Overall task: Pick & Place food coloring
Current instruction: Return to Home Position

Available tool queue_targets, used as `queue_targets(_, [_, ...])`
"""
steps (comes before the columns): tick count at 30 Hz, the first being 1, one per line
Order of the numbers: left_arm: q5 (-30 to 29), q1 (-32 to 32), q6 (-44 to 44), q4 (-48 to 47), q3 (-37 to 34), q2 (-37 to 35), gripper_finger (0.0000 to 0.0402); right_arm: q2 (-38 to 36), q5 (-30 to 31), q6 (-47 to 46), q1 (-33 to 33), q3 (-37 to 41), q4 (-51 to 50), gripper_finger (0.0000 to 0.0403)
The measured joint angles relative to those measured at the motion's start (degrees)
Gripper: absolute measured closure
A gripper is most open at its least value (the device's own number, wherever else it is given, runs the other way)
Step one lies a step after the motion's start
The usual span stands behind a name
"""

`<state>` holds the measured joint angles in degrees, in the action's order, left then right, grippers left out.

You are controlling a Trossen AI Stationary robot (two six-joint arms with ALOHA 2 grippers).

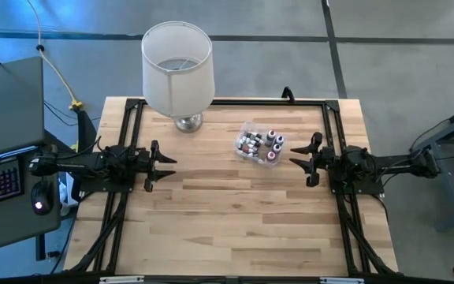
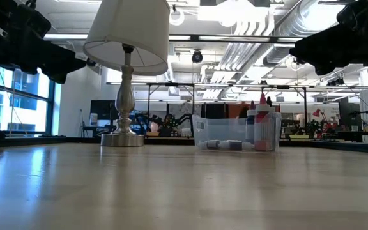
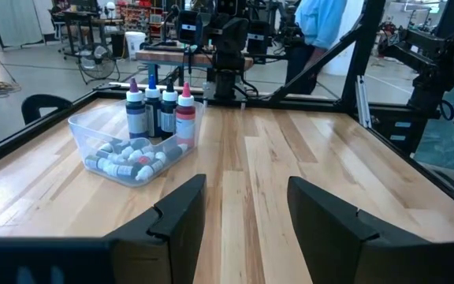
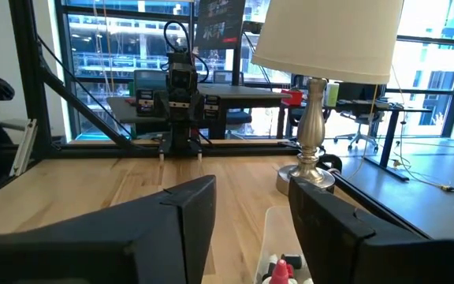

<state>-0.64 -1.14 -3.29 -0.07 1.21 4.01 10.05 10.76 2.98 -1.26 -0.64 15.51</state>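
**Table.** The wooden table carries a table lamp close to its far edge, left of centre.

**Tub.** A clear plastic tub stands in the far half, right of centre. It is to the right of the lamp and apart from it.

**Task items.** Every one of the food coloring bottles that shows is inside the tub.
- The left wrist view shows a few standing upright, caps up, grouped in the tub's right part. Their bodies are dark blue and red.
- The others lie on their sides in a jumble in the left part.
- An exact count cannot be made.

**Left gripper**. It is at the table's left side and points right toward the centre, well apart from the tub. In the low view the arm sits high above the tabletop. Its fingers are partly open with only bare wood showing between them, and nothing is held.

**Right gripper**. It is at the table's right side and points left. It is near the tub's right side, with a clear gap and no contact. It is likewise held above the surface. Its fingers are spread apart, and nothing is gripped.

**Surroundings.** A person in a light blue top stands beyond the table's right side, seen only in part.
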Motion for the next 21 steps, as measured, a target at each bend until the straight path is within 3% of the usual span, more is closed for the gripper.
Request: queue_targets(21, [0.0,0.0,0.0,0.0,0.0,0.0,0.0224,0.0,0.0,0.0,0.0,0.0,0.0,0.0244])
